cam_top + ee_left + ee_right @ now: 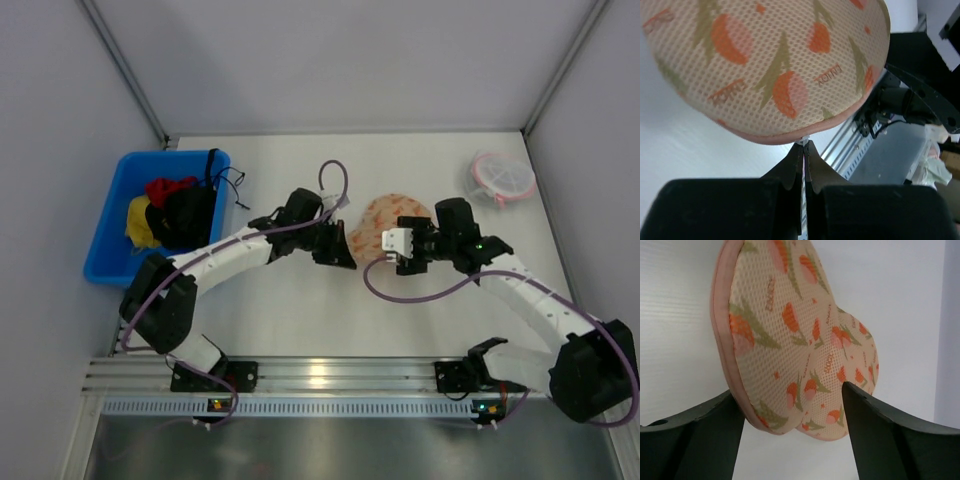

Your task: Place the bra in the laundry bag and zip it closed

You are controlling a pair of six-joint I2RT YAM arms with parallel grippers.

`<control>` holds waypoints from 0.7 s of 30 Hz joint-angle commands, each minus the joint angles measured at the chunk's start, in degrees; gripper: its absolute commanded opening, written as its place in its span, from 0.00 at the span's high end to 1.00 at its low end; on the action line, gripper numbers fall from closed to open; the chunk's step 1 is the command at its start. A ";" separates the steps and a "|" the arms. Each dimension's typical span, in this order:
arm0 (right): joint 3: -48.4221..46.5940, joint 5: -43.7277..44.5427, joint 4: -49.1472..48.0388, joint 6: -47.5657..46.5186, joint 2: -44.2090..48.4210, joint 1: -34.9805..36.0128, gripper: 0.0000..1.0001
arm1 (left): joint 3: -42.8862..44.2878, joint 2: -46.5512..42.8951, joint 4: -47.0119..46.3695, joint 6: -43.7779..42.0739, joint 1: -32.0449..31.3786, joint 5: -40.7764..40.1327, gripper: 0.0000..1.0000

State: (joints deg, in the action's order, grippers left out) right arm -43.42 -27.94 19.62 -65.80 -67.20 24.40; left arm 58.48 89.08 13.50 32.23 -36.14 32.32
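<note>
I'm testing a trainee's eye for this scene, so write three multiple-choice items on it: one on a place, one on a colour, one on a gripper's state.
1. Where on the table does the blue bin stand?
A. left side
B. right side
C. centre

2. What colour edges the laundry bag?
A. green
B. pink
C. black

3. How is the right gripper?
A. shut on the bra
B. out of view
C. open, astride the bra

Answers:
1 A, the top view shows the bin far left.
2 B, a pink rim runs round the clear mesh.
3 C, the right wrist view shows its jaws apart with the bra's lower edge between them.
</note>
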 commanded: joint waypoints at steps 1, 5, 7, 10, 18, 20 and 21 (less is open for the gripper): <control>-2.29 -5.45 8.93 -0.64 7.94 -1.11 0.23 | 3.04 0.29 -3.73 0.90 -5.42 1.43 1.00; -1.49 -7.21 18.60 0.23 17.34 -1.11 0.16 | 7.60 5.04 -6.64 4.42 -8.24 1.79 1.00; -0.71 -6.95 21.95 0.23 19.55 -1.11 0.16 | 9.54 7.93 -8.05 6.09 -8.94 2.14 1.00; 1.32 -4.84 20.38 0.41 21.85 -1.02 0.17 | 13.50 11.02 -8.22 7.15 -10.26 2.84 1.00; -2.20 -3.36 19.24 0.32 13.68 -0.76 0.38 | 17.46 13.05 -8.93 9.61 -11.67 2.31 1.00; -2.20 -2.56 17.14 0.32 12.01 -0.85 0.41 | 17.99 13.23 -8.93 9.78 -12.02 2.40 1.00; -2.02 -2.21 16.08 0.50 11.74 -0.85 0.42 | 18.07 13.31 -8.93 9.78 -12.11 2.58 1.00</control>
State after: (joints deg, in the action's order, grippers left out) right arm -43.18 -30.28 38.33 -65.41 -54.81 23.46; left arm 73.73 102.54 8.38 40.82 -47.83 33.65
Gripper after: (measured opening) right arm 0.587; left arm 0.015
